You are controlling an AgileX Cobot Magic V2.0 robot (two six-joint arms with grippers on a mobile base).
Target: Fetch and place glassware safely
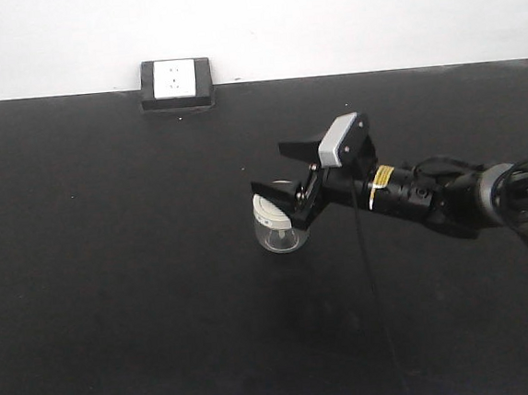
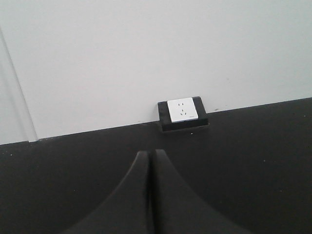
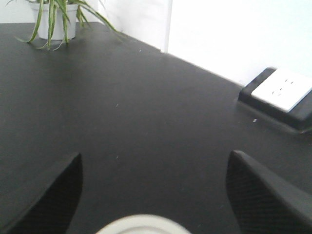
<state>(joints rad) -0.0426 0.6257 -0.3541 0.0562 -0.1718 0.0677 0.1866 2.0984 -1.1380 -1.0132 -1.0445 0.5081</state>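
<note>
The glassware [image 1: 277,227], a small clear jar with a cream-white lid, sits on the black table [image 1: 113,266]; its lid is partly hidden by a finger of my right gripper. My right gripper [image 1: 267,167] reaches in from the right and is open, its fingers spread wide, with the jar at its fingers. In the right wrist view only the blurred rim of the glassware lid [image 3: 144,225] shows at the bottom edge, between and behind the two tips of the right gripper [image 3: 156,155]. My left gripper [image 2: 149,152] is shut with nothing in it, hovering over bare black table, far from the jar.
A white power socket in a black housing [image 1: 176,80] sits at the table's back edge against the white wall, also visible as the socket [image 2: 182,111] and the socket [image 3: 282,92]. A potted plant [image 3: 51,19] stands at a far corner.
</note>
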